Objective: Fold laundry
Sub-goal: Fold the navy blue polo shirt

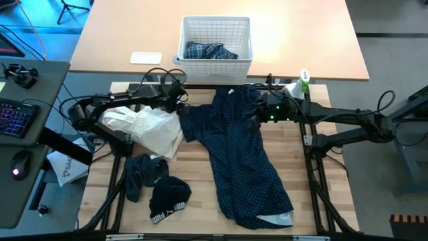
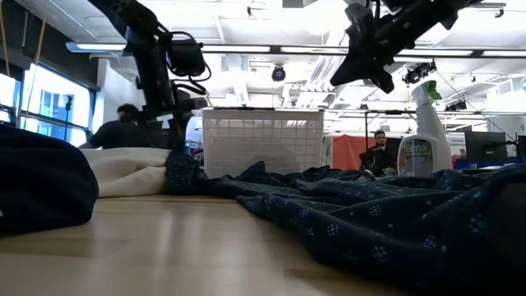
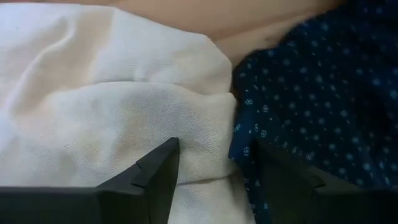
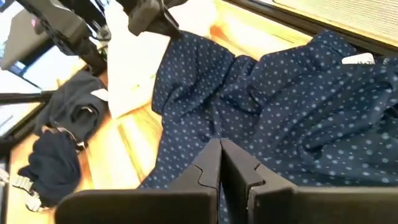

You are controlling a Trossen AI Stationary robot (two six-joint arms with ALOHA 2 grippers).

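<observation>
The navy dotted shirt (image 1: 244, 154) lies spread from the table's far edge toward the near edge. A cream cloth (image 1: 150, 127) lies crumpled against its left sleeve. Two dark pieces (image 1: 144, 171) (image 1: 168, 195) rest on the near left of the table. The blue-and-white plaid shirt (image 1: 210, 51) sits in the basket. My left gripper (image 3: 214, 180) is open, low over the line where the cream cloth (image 3: 112, 93) meets the navy sleeve (image 3: 323, 93). My right gripper (image 4: 221, 165) is shut and empty, raised above the shirt's far part (image 4: 267, 99). My left gripper comes at the cloth from above, one finger (image 3: 158, 174) over the cream cloth and the other (image 3: 280, 180) over the navy sleeve's edge. I cannot tell whether the tips touch the cloth.
The white lattice basket (image 1: 214, 67) stands on the tan table beyond the far edge. A spray bottle (image 1: 302, 80) stands at the far right corner. Bare wood (image 1: 194, 181) shows between the dark pieces and the navy shirt. People sit in the room behind.
</observation>
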